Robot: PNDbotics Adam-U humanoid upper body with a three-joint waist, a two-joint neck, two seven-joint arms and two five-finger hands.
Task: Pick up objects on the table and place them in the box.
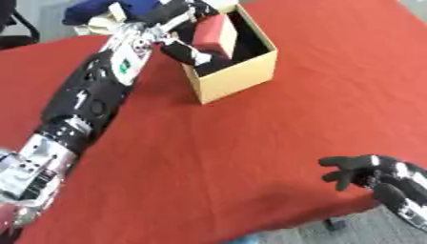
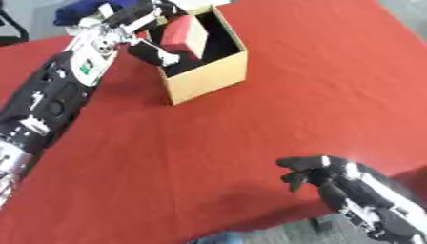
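Left hand (image 1: 179,28) curled round red rectangular block (image 1: 215,34), inside tan cardboard box (image 1: 238,76). Right hand (image 2: 321,178) relaxed, fingers open, nr table's edge; bare red cloth btwn.

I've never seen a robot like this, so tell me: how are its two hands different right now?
The left hand reaches out over the cardboard box with its fingers curled round a red block; the right hand holds nothing. The left hand is at the far side of the red table, the right hand at the near edge, idle, by the lower right corner. Both hands are black with silver parts.
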